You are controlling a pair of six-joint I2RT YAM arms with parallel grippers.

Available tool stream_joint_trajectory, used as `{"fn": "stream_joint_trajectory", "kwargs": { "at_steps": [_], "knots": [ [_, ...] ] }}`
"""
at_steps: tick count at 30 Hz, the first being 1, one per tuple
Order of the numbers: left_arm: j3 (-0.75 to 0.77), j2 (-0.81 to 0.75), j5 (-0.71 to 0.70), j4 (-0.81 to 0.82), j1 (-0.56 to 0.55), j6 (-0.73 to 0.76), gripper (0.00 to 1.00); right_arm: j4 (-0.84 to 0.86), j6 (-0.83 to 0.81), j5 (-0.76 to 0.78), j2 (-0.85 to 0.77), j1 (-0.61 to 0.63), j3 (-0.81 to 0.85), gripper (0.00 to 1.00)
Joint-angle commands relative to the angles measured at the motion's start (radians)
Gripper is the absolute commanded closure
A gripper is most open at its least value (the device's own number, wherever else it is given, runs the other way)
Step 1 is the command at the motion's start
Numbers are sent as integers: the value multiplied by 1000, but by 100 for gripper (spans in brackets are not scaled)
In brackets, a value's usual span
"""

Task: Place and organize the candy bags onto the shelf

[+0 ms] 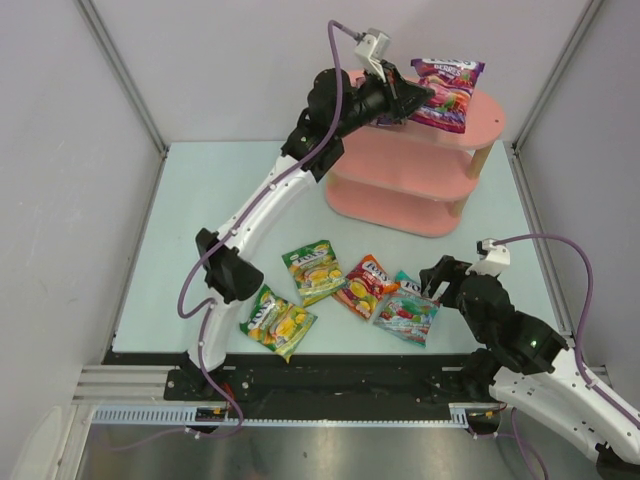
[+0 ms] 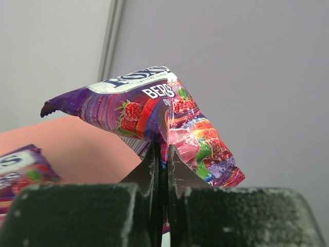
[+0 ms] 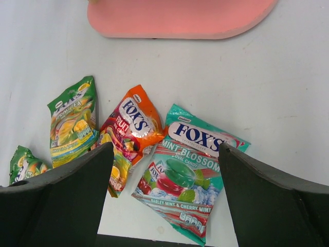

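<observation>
My left gripper (image 1: 425,97) is shut on the edge of a purple-magenta candy bag (image 1: 447,92) and holds it over the top board of the pink shelf (image 1: 400,160). In the left wrist view the bag (image 2: 154,108) sticks up from the closed jaws (image 2: 163,154). A second purple bag (image 2: 18,172) lies on the pink board (image 2: 77,149). My right gripper (image 1: 432,285) is open and empty above the teal-white bag (image 1: 408,310) (image 3: 190,175). The red-orange bag (image 1: 364,285) and two yellow-green bags (image 1: 313,270) (image 1: 278,320) lie on the table.
The pale table (image 1: 220,200) is walled by grey panels with metal posts (image 1: 120,75). A black rail (image 1: 330,375) runs along the near edge. The shelf's bottom board (image 3: 180,18) lies just beyond the loose bags.
</observation>
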Motion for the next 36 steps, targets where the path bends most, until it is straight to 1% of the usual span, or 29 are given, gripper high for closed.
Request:
{"fn": "stream_joint_trajectory", "kwargs": {
  "at_steps": [1, 13, 15, 16, 17, 19, 20, 21, 22, 32, 36],
  "knots": [
    [60, 6, 5, 106, 25, -24, 98, 9, 12, 4, 12, -1, 4, 13],
    [68, 64, 38, 189, 28, -82, 97, 7, 12, 4, 23, -1, 4, 13],
    [68, 69, 38, 194, 25, -82, 95, 4, 14, 5, 20, -1, 4, 13],
    [68, 70, 39, 195, 25, -82, 92, 5, 14, 5, 23, 1, 4, 13],
    [68, 70, 44, 195, 25, -82, 76, 6, 15, 5, 23, 1, 2, 13],
    [68, 70, 45, 197, 25, -80, 53, 5, 11, 4, 24, -1, 4, 13],
    [66, 64, 45, 195, 25, -79, 29, 7, 12, 2, 26, 2, 4, 13],
    [68, 64, 44, 194, 27, -76, 17, 7, 12, 4, 27, 1, 4, 13],
    [66, 61, 44, 194, 27, -76, 0, 7, 11, 1, 29, 2, 4, 13],
    [66, -23, 55, 207, 44, -80, 0, 15, 6, 10, 14, 2, 5, 13],
    [56, -86, 74, 192, 59, -80, 0, 58, -60, 10, -12, 1, 31, 13]
  ]
}}
